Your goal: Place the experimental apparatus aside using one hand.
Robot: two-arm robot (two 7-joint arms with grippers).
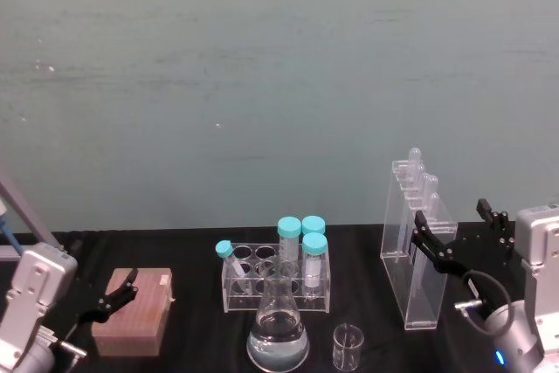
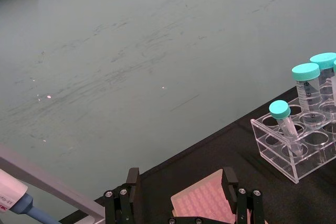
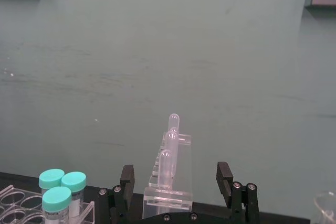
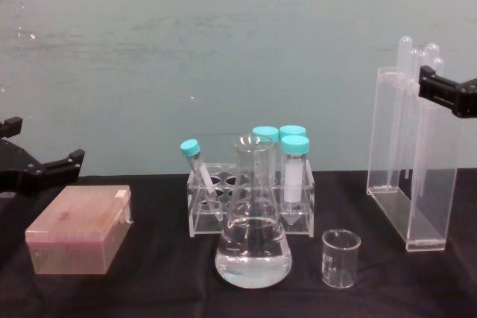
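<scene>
Right claw [image 1: 450, 211] gapes wide beside the acrylic stand [image 1: 404, 255].

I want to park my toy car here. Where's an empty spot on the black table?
Two bare patches of table: between the pink box and the flask, and between the small beaker and the tall acrylic stand. The middle is crowded: flask, tube rack and beaker sit close. The open right gripper is at the stand's top.
</scene>
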